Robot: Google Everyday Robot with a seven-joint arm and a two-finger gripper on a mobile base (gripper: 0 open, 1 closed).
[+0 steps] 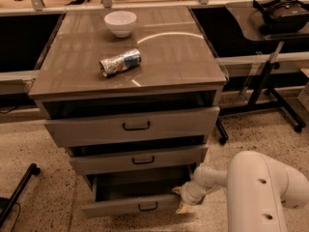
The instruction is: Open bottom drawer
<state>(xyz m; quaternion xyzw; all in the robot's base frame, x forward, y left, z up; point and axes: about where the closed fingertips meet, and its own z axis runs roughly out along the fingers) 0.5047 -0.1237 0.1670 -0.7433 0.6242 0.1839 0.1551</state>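
The bottom drawer (130, 206) is the lowest of three grey-beige cabinet drawers. It is pulled out the farthest, and its grey box interior shows behind the flat front with its small dark bar handle (147, 207). My gripper (181, 199) is at the right end of the drawer front, at the end of my white arm (263, 190) coming in from the lower right. It is touching or very near the front's right corner.
The middle drawer (140, 160) and the top drawer (133, 126) are each slightly open. On the cabinet top lie a white bowl (120, 22) and a crumpled can (120, 62). A side table with a black VR headset stands right. A black leg (17, 195) is lower left.
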